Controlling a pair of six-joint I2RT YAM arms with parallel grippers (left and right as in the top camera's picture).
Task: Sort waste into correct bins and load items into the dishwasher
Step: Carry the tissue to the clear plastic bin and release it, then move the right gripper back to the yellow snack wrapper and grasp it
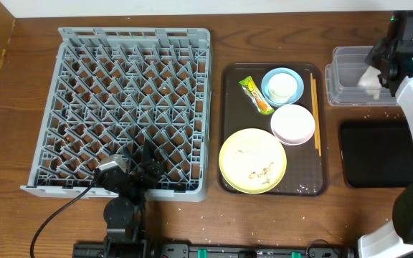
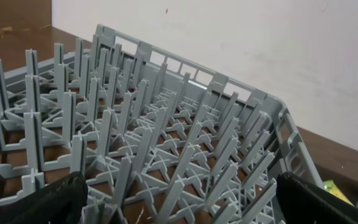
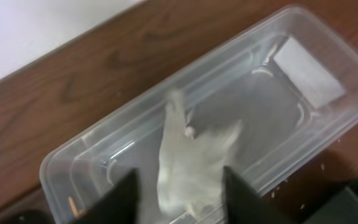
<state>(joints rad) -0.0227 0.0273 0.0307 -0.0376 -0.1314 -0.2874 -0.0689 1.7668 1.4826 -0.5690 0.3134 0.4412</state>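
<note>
My right gripper (image 1: 377,72) (image 3: 179,199) is open over the clear tub (image 1: 344,66) (image 3: 291,81). The crumpled white napkin (image 1: 369,77) (image 3: 191,155) is blurred between its spread fingers, over the tub's inside. My left gripper (image 1: 146,159) (image 2: 182,199) is open and empty over the grey dish rack (image 1: 120,107) (image 2: 166,124) near its front edge. On the brown tray (image 1: 228,79) lie the yellow-green wrapper (image 1: 255,94), a blue bowl (image 1: 267,79) holding a white cup (image 1: 283,87), a pink bowl (image 1: 292,123), a yellow plate (image 1: 252,159) with crumbs (image 1: 262,172), and chopsticks (image 1: 315,115).
The black tub (image 1: 378,154) sits in front of the clear tub, at the right of the tray. Small crumbs are scattered on the table around the tubs. A cable runs from the left arm's wrist to the front left.
</note>
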